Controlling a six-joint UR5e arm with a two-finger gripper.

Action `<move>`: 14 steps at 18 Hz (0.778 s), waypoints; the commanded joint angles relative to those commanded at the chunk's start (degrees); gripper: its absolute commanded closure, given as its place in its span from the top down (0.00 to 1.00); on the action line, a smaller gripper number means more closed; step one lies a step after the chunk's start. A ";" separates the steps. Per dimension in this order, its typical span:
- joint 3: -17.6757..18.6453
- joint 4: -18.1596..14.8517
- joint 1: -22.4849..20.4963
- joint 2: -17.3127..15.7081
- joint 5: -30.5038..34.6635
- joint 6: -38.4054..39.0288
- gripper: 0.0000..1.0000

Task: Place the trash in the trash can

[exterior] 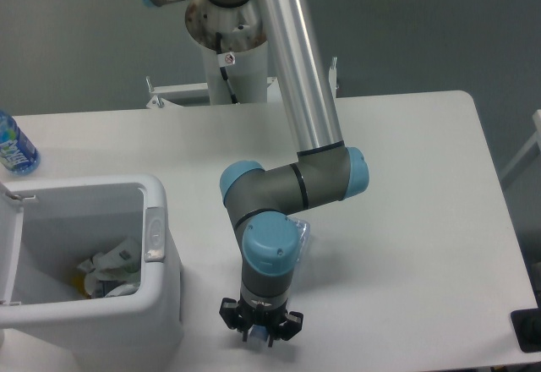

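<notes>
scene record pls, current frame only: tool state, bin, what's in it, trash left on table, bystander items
tool: low over the table's front edge, pointing down; fingers look drawn in around something small and bluish, grip not certain
crushed bottle: clear plastic showing just behind the wrist joint, mostly hidden by the arm
trash can: white, front left, lid open
bin contents: crumpled white wrapper at the bottom
blue-label bottle: upright at the table's far left edge, apart from the bin
table: white
</notes>
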State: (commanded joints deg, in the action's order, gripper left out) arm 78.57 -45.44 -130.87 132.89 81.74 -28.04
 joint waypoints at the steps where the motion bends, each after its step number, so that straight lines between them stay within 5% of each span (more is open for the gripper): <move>1: -0.09 0.00 0.00 -0.26 0.00 -0.09 0.07; 8: -0.35 -0.09 -0.79 -3.68 -0.09 -0.79 0.06; 11: -6.13 5.69 -4.47 -6.58 -0.52 0.87 0.06; 14: -12.82 7.47 -6.58 -8.95 -3.94 9.99 0.06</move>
State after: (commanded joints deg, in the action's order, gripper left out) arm 65.76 -37.97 -137.45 123.94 77.80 -18.05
